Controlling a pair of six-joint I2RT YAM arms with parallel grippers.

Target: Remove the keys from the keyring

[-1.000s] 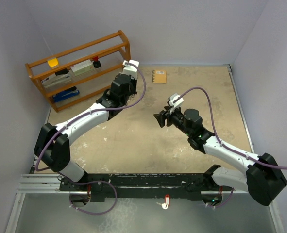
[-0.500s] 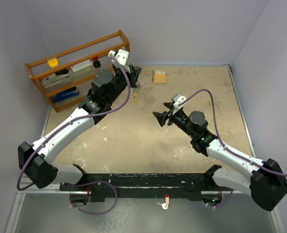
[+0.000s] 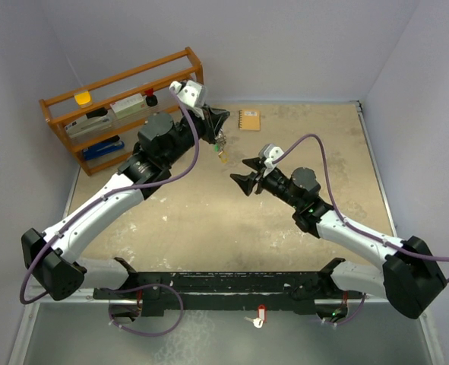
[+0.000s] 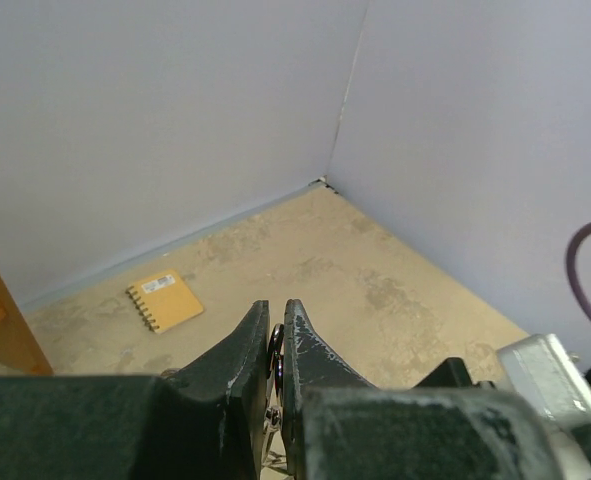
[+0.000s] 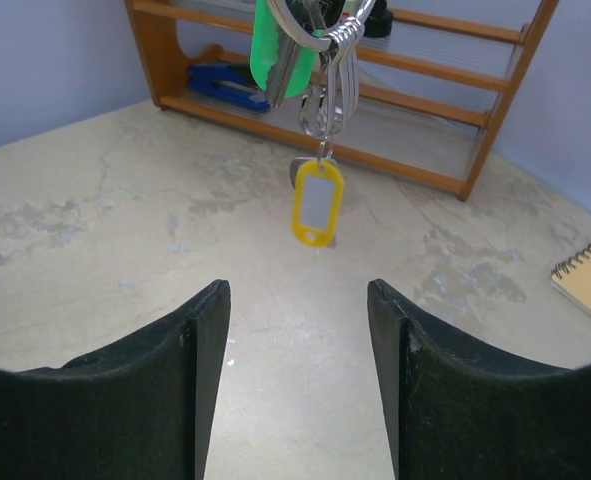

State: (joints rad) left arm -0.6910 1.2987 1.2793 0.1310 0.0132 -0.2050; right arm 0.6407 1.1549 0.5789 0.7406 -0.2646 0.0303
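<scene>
Top external view: the left gripper (image 3: 218,123), raised above the table (image 3: 209,220) near the wooden rack (image 3: 118,95), is clenched on the keyring (image 3: 221,143), which hangs freely beneath its fingertips. The right gripper (image 3: 241,173) points toward the hanging cluster from close by but apart from it, its jaws spread wide and holding nothing. A tan notebook (image 3: 249,119) lies flat near the far edge of the table.

Left wrist view: the two fingers (image 4: 240,350) stand almost together, with a sliver of the ring's metal pinched between them.

Right wrist view: the keyring (image 5: 330,85) hangs above and beyond the parted fingers (image 5: 200,330). It carries a key with a green head (image 5: 278,55) at upper left, and a yellow tag (image 5: 317,203) dangles lowest.
</scene>
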